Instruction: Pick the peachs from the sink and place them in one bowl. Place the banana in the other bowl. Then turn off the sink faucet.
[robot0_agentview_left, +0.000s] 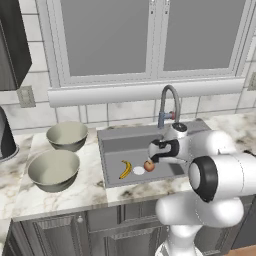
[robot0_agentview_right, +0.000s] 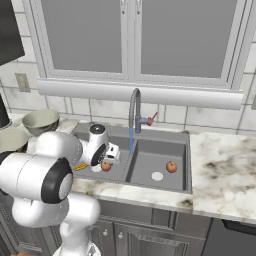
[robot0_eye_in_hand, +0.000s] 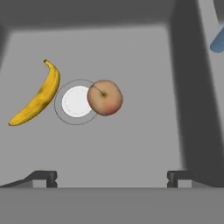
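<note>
The dark grey sink (robot0_agentview_left: 114, 141) holds a red-orange peach (robot0_eye_in_hand: 105, 97) beside the white drain (robot0_eye_in_hand: 76, 101) of its left basin. The yellow banana (robot0_eye_in_hand: 37, 97) lies just on the drain's other side. A second peach (robot0_agentview_right: 171, 167) rests in the right basin. My gripper (robot0_eye_in_hand: 111, 177) hangs open above the left basin, a little to one side of the first peach (robot0_agentview_left: 149, 165), with nothing between its fingers. The smaller bowl (robot0_agentview_left: 67, 135) and the wider bowl (robot0_agentview_left: 53, 170) stand on the counter left of the sink. Water (robot0_agentview_right: 131, 141) runs from the gooseneck faucet (robot0_agentview_right: 135, 107).
The faucet's arched spout (robot0_agentview_left: 170, 102) rises right behind my hand. The divider wall (robot0_agentview_right: 129, 162) between the basins is close to the hand's right. A dark appliance (robot0_agentview_left: 6, 135) stands at the counter's far left, a window above the sink.
</note>
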